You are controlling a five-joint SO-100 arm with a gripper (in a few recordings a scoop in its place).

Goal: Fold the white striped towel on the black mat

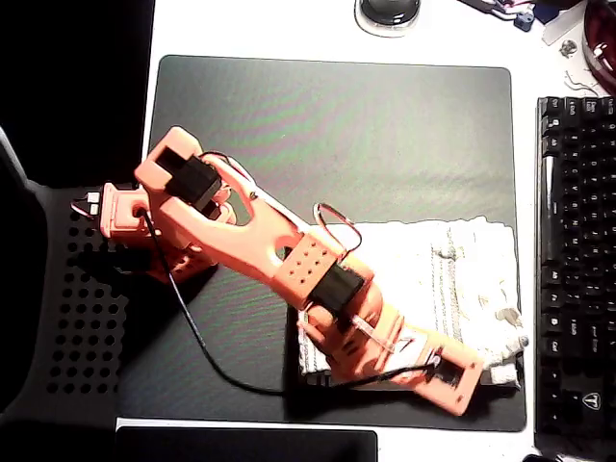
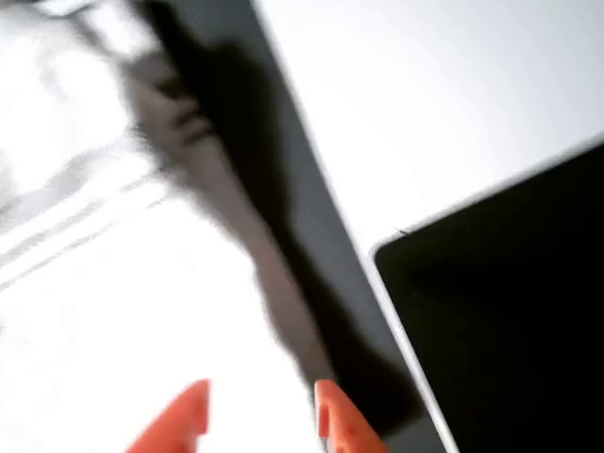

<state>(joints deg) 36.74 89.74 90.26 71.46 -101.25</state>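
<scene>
Orange fingers apart at 6 o'clock in wrist view, over white striped towel. Towel at 4 o'clock on black mat: soft, light, limp; pinch corner hem.

In the overhead view you have the towel lying on the mat's lower right part, keyboard right of the mat, perforated panel left.
</scene>
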